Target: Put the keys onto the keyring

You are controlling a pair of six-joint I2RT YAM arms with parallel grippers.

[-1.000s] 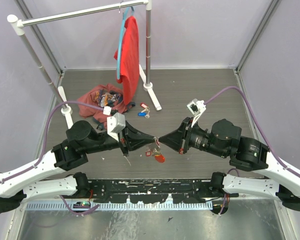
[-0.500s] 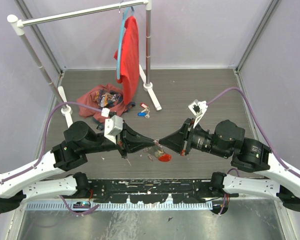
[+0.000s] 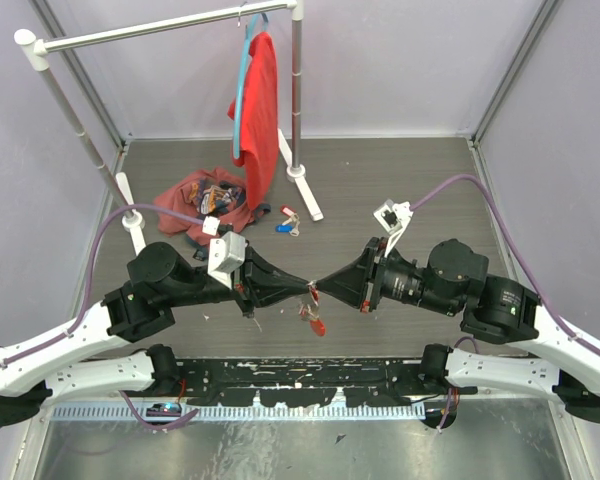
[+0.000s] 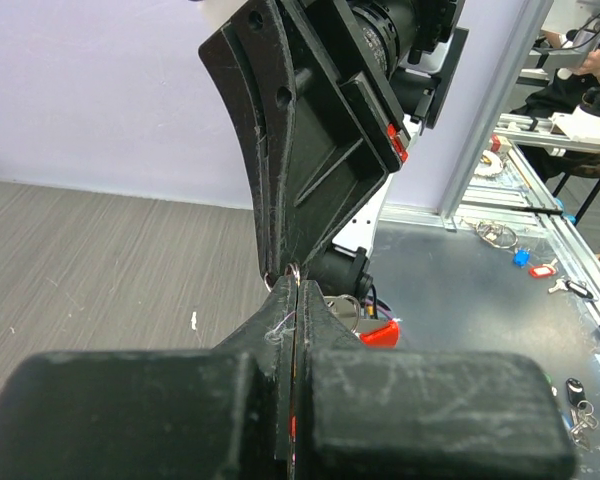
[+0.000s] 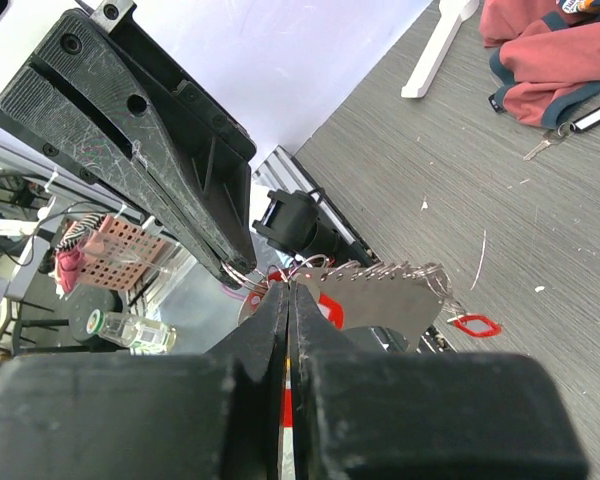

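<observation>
Under the meeting tips, 6 o'clock: keyring | left gripper, 9 o'clock, clamped on it | right gripper, 3 o'clock, shut, hold unclear

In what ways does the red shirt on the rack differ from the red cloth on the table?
The red shirt hangs down from a blue hanger on the rack; the red cloth lies crumpled on the table. The shirt is bright red; the cloth looks duller. Both are red fabric.

One clothes rack is carrying one red shirt, one crumpled garment, one blue-tagged key and one red-tagged key are lying by its feet, and in front of it two pincers, the left pincer and the right pincer, are sharing one keyring.
</observation>
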